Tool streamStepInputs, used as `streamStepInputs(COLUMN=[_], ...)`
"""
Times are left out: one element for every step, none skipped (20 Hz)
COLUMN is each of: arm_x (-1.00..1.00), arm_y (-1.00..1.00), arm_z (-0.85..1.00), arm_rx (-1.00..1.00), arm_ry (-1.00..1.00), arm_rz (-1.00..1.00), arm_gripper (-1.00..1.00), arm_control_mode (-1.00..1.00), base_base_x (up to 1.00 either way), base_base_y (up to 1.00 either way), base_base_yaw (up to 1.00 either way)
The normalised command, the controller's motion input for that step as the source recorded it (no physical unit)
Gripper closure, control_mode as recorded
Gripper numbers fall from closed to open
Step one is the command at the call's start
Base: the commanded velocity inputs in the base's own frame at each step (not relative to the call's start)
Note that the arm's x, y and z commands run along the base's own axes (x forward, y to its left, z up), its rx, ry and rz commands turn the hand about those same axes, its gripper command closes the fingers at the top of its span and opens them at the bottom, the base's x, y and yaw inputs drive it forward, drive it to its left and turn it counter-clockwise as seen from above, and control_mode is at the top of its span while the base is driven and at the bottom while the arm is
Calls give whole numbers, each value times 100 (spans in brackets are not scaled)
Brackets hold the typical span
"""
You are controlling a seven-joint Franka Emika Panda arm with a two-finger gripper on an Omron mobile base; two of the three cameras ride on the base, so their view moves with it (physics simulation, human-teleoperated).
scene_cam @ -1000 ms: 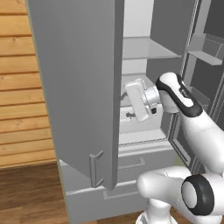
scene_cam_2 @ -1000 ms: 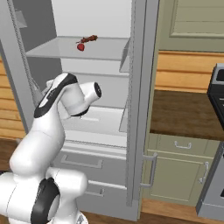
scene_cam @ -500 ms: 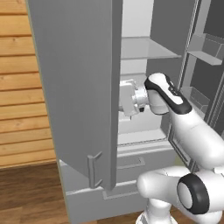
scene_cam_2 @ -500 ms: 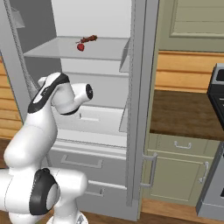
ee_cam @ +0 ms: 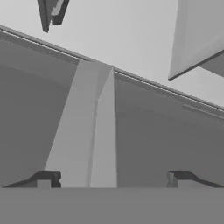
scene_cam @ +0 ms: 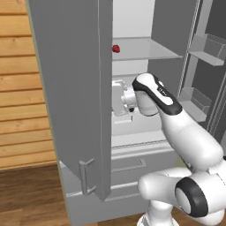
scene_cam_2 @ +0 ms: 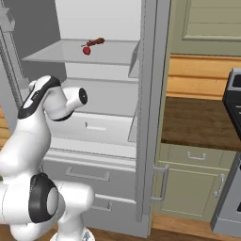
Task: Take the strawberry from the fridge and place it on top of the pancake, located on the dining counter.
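In the left base view, we are looking past the swung-open matte grey door of the tall grey fridge (scene_cam: 70, 101), whose long edge is running down the middle. The tiny bright red strawberry (scene_cam: 116, 48) is sitting about midway between the shelf's front and back edges, at about 12 o'clock from the white arm's two-finger gripper (scene_cam: 118, 102), well apart from it. The gripper is reaching in just behind the door edge, with open room to its right.

In the right base view, the strawberry (scene_cam_2: 86, 50) is lying on the pale grey shelf (scene_cam_2: 113, 54) beside a darker brown-red elongated morsel (scene_cam_2: 95, 42) at its 1 o'clock.

In the hand view, the fingertips (ee_cam: 43, 178) are standing wide apart with nothing between them, facing grey fridge panels.
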Motion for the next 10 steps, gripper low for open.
streamStepInputs(arm_x=[-6,-9,-12,-11,-11,-13,-12,-14,-16,-16], arm_y=[71,73,73,73,69,67,63,56,58,57], arm_z=[0,0,0,0,0,0,0,0,0,0], arm_rx=[0,0,0,0,0,0,0,0,0,0], arm_ry=[0,0,0,0,0,0,0,0,0,0], arm_rz=[0,0,0,0,0,0,0,0,0,0], arm_gripper=[-100,-100,-100,-100,-100,-100,-100,-100,-100,-100], arm_control_mode=[-100,-100,-100,-100,-100,-100,-100,-100,-100,-100], base_base_x=[0,0,0,0,0,0,0,0,0,0], base_base_y=[0,0,0,0,0,0,0,0,0,0], base_base_yaw=[0,0,0,0,0,0,0,0,0,0])
